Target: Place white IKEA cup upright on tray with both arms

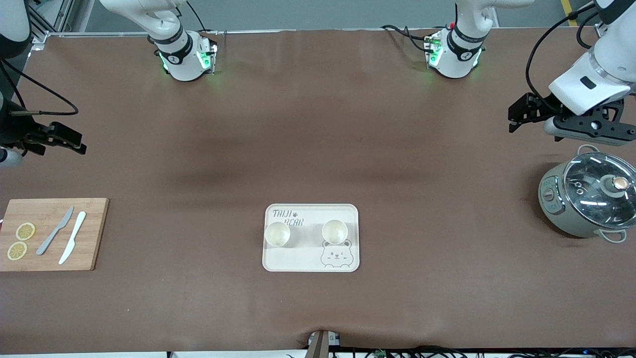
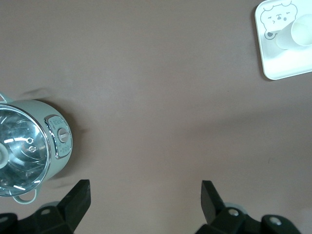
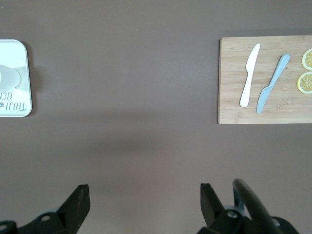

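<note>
The cream tray (image 1: pixel 298 259), printed "TAIJI BEAR" with a grey bear face, lies in the middle of the table. Two white cups stand upright on it, mouths up: one (image 1: pixel 277 234) toward the right arm's end, one (image 1: pixel 335 231) toward the left arm's end. My left gripper (image 1: pixel 517 118) is open and empty, in the air over bare table beside the pot. My right gripper (image 1: pixel 69 140) is open and empty over bare table at the right arm's end. The left wrist view shows a tray corner (image 2: pixel 275 68) and one cup (image 2: pixel 296 33). The right wrist view shows the tray's edge (image 3: pixel 22 105).
A pale green pot with a glass lid (image 1: pixel 589 201) stands at the left arm's end, also in the left wrist view (image 2: pixel 29 146). A wooden cutting board (image 1: pixel 97 233) with two knives and two lemon slices lies at the right arm's end, also in the right wrist view (image 3: pixel 229 78).
</note>
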You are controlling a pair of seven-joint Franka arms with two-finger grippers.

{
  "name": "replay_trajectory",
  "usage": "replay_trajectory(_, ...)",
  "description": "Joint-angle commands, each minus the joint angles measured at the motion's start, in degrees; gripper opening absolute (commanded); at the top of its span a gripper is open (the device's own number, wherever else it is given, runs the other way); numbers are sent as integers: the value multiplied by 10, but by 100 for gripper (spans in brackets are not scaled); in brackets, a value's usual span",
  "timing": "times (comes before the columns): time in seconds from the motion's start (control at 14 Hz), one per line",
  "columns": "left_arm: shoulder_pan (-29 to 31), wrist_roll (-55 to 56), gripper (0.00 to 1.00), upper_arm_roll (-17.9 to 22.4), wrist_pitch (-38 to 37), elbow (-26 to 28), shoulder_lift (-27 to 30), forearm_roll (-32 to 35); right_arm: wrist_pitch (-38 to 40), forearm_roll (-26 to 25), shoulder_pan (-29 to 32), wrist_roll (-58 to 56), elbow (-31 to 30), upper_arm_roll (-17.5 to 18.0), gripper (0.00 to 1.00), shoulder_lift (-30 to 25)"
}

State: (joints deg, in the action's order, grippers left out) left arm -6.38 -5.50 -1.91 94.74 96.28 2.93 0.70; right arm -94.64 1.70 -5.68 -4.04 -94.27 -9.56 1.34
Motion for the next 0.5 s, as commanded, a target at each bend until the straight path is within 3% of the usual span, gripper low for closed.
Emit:
replay_trajectory(0.0,3,-6,100,-2,-9,-14,-9,10,7,2,1,-7,-4,2,100,-13)
replay_trajectory(0.43,3,-6,100,-1,-7,-15,-13,11,7,2,1,-7,-4,2,100,-13)
